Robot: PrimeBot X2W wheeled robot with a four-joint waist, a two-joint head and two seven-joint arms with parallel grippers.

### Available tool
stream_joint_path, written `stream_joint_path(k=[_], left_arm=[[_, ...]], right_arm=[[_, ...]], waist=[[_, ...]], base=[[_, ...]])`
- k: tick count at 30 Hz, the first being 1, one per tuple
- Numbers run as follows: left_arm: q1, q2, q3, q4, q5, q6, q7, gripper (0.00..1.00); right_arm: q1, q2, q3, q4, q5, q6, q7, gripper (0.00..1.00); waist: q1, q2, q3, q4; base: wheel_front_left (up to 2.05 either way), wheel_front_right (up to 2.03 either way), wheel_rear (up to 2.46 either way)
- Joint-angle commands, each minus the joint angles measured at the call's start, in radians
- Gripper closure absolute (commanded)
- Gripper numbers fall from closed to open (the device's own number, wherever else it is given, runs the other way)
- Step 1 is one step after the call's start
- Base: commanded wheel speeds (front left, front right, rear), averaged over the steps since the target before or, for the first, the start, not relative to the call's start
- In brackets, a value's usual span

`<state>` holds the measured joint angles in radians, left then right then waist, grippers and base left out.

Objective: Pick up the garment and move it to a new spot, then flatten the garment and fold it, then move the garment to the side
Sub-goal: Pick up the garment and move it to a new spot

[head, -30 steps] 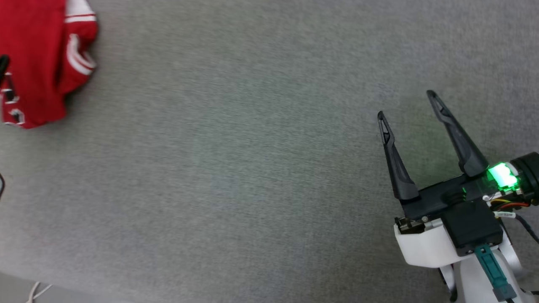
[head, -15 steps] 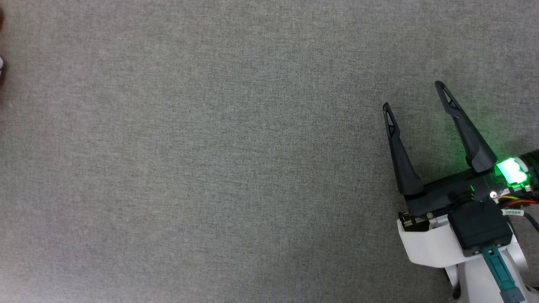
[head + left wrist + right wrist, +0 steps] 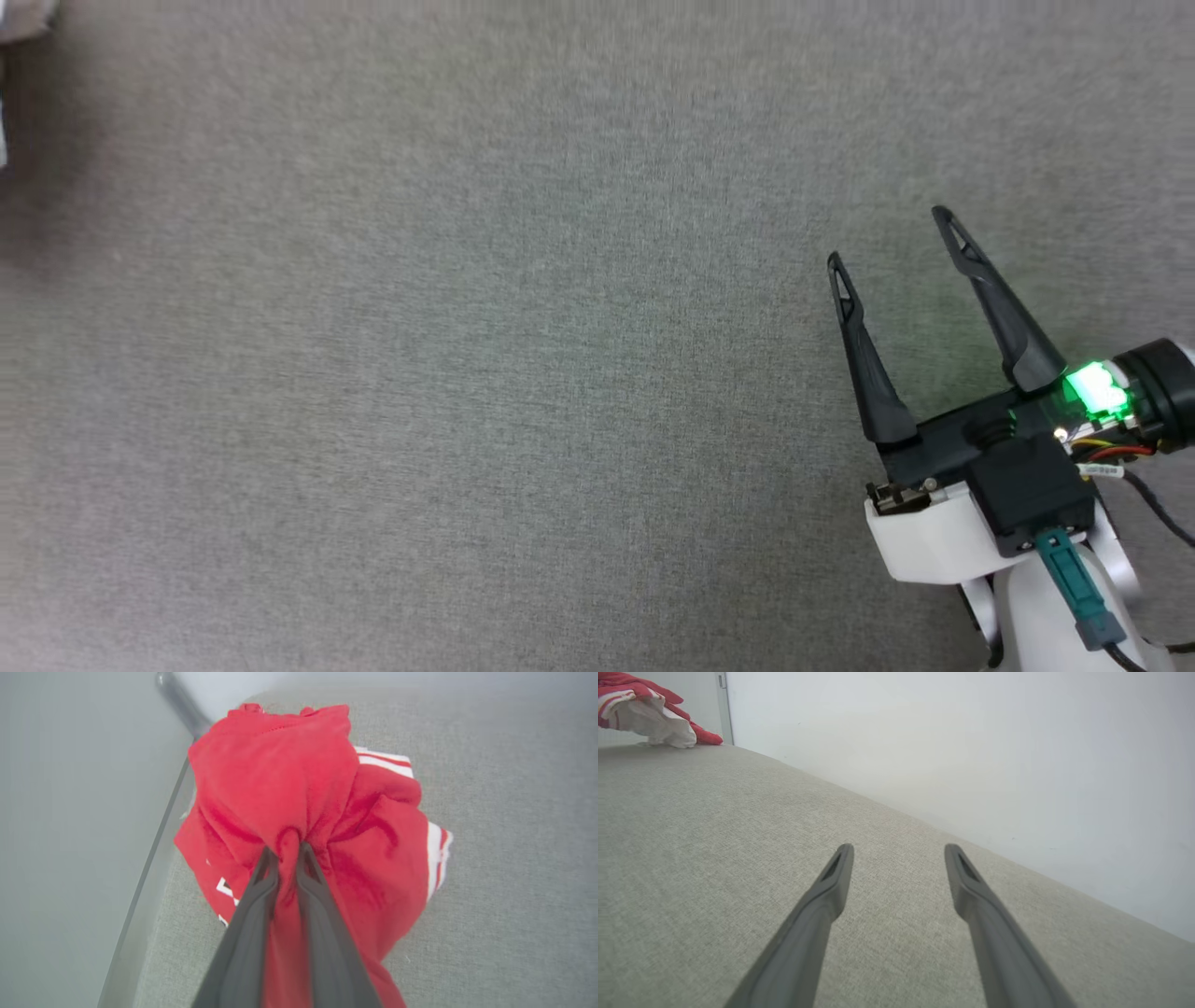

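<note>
I've got the garment [image 3: 289, 788] bunched at the left edge of the work surface [image 3: 467, 373], the left gripper [image 3: 288, 851] pinching a fold at its middle, the right gripper [image 3: 886, 237] over bare surface at lower right, well apart, and a wall [image 3: 971, 742] beyond the far edge.

I'm counting one shirt [image 3: 289, 779], red with white trim, and one grey worktop [image 3: 467, 373]. Two hands are showing, the left hand [image 3: 288, 851] and the right hand [image 3: 887, 238], each carrying two long dark fingers [image 3: 868, 373], making four fingers altogether. One green light [image 3: 1092, 390] is glowing behind the right hand. One teal plug [image 3: 1069, 579] is sticking out at its wrist.
</note>
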<state>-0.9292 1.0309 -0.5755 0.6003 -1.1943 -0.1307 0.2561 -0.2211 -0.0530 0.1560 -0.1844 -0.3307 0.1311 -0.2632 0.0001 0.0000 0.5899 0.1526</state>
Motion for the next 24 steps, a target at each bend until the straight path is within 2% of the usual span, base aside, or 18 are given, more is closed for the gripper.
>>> stream_joint_path(k=[1,9,16,20,24], left_arm=[[-0.017,0.019,-0.018,-0.022,0.022,0.002,-0.052,1.0],[-0.043,0.042,-0.092,-0.099,0.11,0.002,-0.192,1.0],[-0.035,0.033,-0.149,-0.227,0.175,0.002,-0.293,1.0],[-0.024,-0.006,-0.18,-0.312,0.22,0.009,-0.323,1.0],[-0.004,-0.064,-0.21,-0.394,0.253,0.038,-0.352,1.0]], right_arm=[[0.017,0.003,0.002,0.016,0.011,-0.001,-0.002,0.0],[0.055,0.004,-0.009,0.055,0.061,-0.001,-0.002,0.0],[0.1,0.004,-0.084,0.083,0.119,0.0,-0.002,0.0],[0.118,0.003,-0.1,0.081,0.131,-0.001,-0.002,0.0],[0.127,0.003,-0.101,0.078,0.135,-0.001,-0.002,0.0]], waist=[[-0.0001,0.0,-0.1,-0.008],[-0.0001,0.0,-0.269,-0.031],[-0.0001,0.0,-0.394,-0.071],[-0.0001,0.0,-0.429,-0.097],[-0.0001,0.0,-0.448,-0.133]], base=[[0.0,0.0,0.0],[0.0,0.0,0.0],[0.0,0.0,0.0],[0.0,0.0,0.0],[0.0,0.0,0.0]])
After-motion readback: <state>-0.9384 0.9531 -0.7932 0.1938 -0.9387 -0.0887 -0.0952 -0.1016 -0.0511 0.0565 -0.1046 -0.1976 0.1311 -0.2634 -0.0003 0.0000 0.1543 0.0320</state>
